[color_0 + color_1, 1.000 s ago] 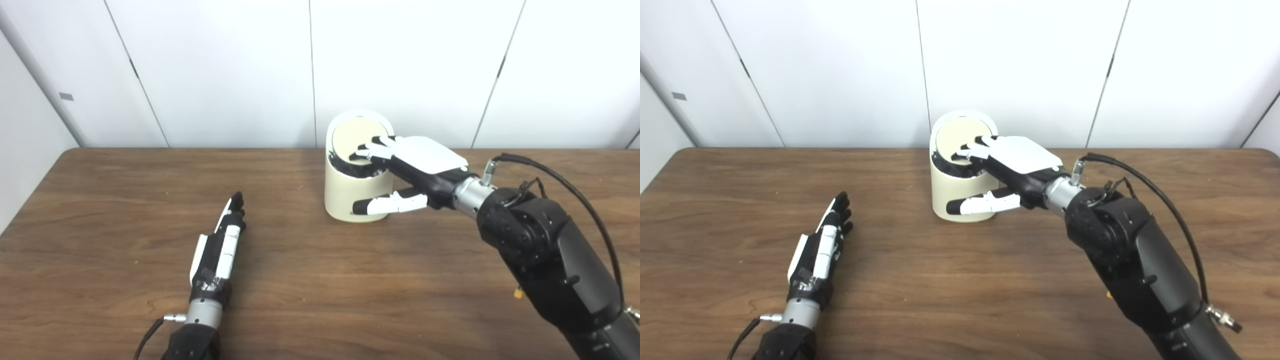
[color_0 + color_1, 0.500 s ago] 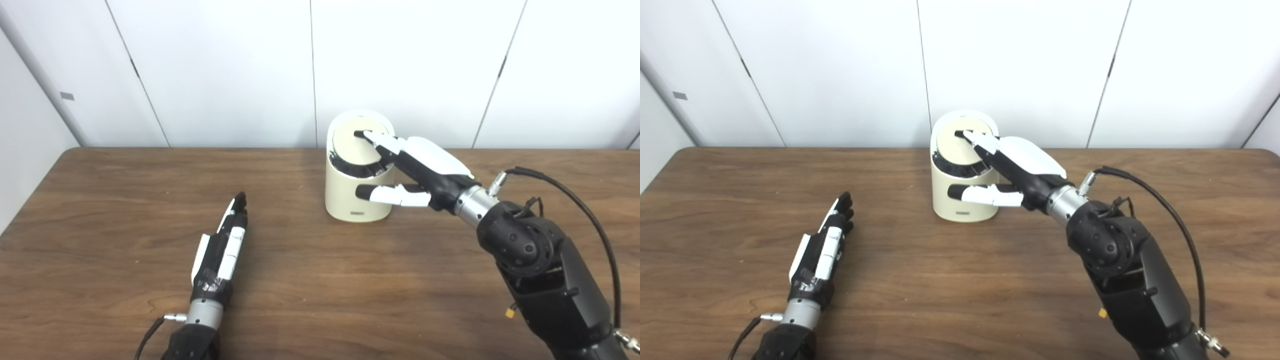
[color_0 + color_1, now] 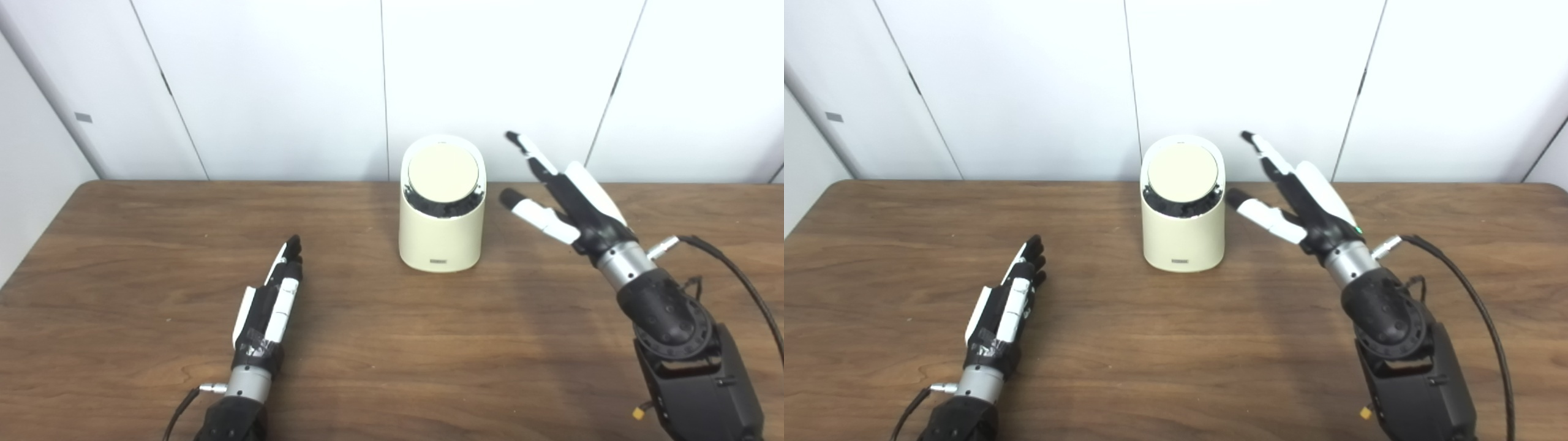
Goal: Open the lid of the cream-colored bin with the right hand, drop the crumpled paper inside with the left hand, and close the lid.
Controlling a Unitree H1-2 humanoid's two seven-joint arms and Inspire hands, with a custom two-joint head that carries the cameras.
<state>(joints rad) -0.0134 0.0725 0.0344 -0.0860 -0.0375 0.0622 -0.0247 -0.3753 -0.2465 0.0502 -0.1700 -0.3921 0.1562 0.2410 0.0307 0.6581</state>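
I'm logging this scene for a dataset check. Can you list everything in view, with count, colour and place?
bin: one, cream-colored, upright at the table's far middle.
lid: one, cream disc, tilted on the bin's top, dark gap under its near edge.
table: one, dark brown wood, fills the lower picture.
wall panels: white, behind the table.
crumpled paper: none visible.
left robot hand: one, black and white, open, held above the table, left of the bin.
right robot hand: one, black and white, open, raised to the right of the bin, apart from it.
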